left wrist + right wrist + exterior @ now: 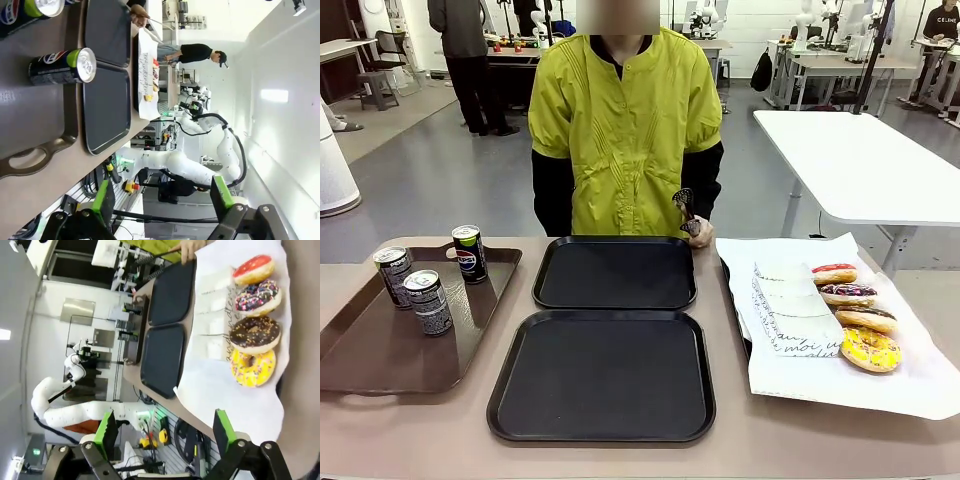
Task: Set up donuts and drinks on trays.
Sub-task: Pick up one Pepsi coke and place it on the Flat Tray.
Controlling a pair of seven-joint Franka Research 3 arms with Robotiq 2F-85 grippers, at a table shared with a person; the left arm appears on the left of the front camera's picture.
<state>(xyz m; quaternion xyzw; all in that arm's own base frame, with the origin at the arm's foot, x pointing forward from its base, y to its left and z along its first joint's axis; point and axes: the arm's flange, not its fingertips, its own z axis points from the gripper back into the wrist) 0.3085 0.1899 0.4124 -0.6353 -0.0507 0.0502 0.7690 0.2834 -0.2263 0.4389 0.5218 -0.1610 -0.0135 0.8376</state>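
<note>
Nothing's on the two black trays [602, 375] yet. Three cans [428, 300] stand on the brown tray [380, 350] at the left, and four donuts [848, 294] sit in a row on the paper [820, 385] at the right. Left hand [162, 192] and right hand [164, 424] are both spread wide and empty. I'd start with the nearest can: grip mid-body, keep it upright, lift straight up past its neighbours. Donuts look soft, so squeeze lightly.

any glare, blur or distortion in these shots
Front view: sharp, evenly lit, faint sheen on the near black tray. Left wrist view: rolled sideways, glint on one can top, bright washed-out wall. Right wrist view: rolled sideways too, donuts crisp, white paper bright.
</note>
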